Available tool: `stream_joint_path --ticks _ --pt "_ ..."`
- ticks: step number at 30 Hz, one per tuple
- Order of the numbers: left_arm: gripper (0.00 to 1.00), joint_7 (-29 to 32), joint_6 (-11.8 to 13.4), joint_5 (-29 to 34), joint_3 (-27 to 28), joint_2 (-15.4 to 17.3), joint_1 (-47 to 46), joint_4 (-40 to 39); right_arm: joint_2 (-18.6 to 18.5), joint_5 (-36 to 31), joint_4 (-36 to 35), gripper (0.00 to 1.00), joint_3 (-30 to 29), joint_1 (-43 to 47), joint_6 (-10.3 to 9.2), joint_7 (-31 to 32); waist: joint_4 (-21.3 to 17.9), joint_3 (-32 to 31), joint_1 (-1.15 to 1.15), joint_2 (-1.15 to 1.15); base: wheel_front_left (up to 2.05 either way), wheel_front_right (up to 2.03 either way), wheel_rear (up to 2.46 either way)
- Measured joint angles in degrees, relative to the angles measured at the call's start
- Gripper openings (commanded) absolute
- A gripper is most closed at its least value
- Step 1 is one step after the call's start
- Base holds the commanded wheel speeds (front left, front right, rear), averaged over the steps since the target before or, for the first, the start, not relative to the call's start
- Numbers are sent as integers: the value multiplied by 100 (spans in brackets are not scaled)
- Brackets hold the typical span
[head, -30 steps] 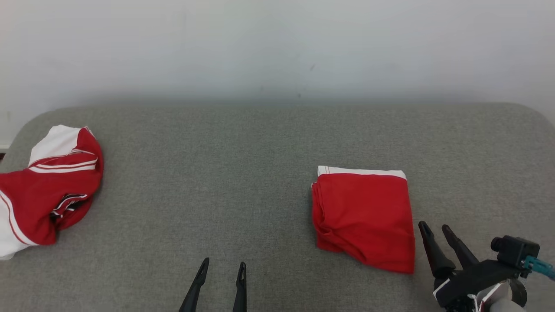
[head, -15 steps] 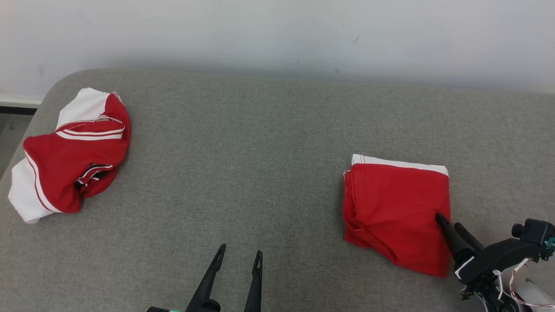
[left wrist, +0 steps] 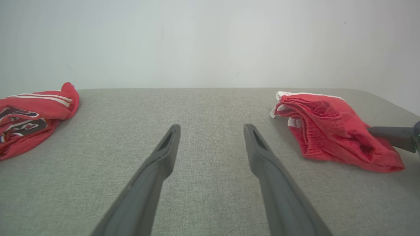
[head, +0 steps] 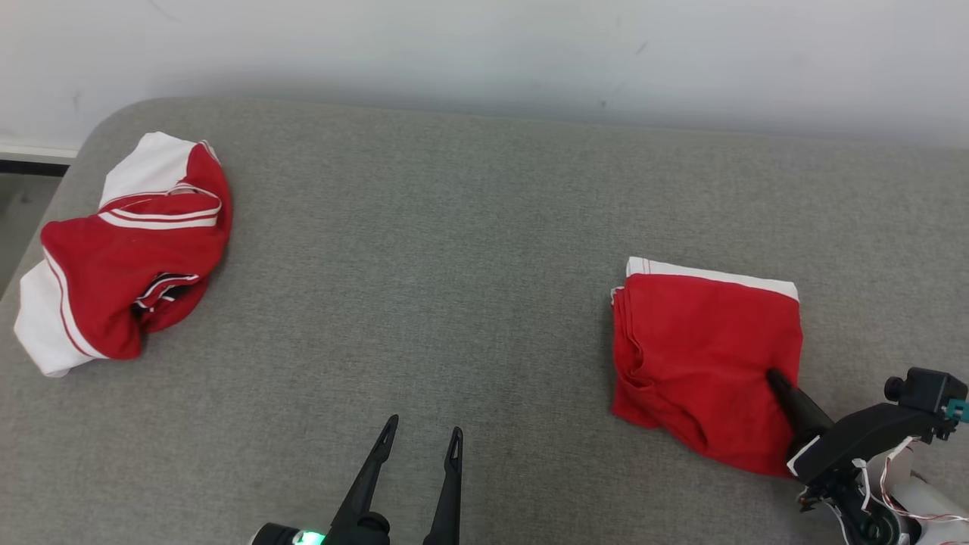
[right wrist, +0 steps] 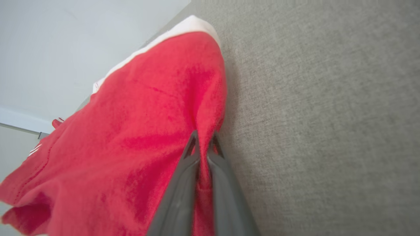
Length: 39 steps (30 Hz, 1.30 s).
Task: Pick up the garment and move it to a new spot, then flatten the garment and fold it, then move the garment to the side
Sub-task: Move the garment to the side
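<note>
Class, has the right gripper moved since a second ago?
Yes: the right gripper moved left from beside the folded red garment onto its right edge, closing on it.

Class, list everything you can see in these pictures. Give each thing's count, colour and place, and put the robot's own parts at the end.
folded garment: one, red with a white band, right side of the surface
crumpled garment: one, red and white with stripes, left end of the surface
padded surface: one, grey, under both garments
wall: one, white, behind the surface
left gripper: one, dark, open, over bare surface at front middle
right gripper: one, dark, shut on the folded garment's right edge
</note>
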Motion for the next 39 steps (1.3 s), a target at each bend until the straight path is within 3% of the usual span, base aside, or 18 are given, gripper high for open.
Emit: stream_joint_path --ticks 14,28,31,39 --pt "100 0 -73 218 46 13 -264 -36 -601 -472 -100 0 670 -805 0 -610 -743 327 0 0 0 0 0" --pt "100 0 -323 535 -60 255 -933 104 -546 -602 109 0 1072 -1701 0 -782 -1931 903 0 0 0 0 0" --pt "100 23 -354 591 -75 303 -1140 77 -654 -896 124 0 1090 -1975 0 -784 -2092 1128 0 0 0 0 0" --pt "100 296 -421 805 -202 378 -1658 -346 -838 -2469 412 0 653 -2555 0 -798 -2333 1838 1 0 0 0 0"
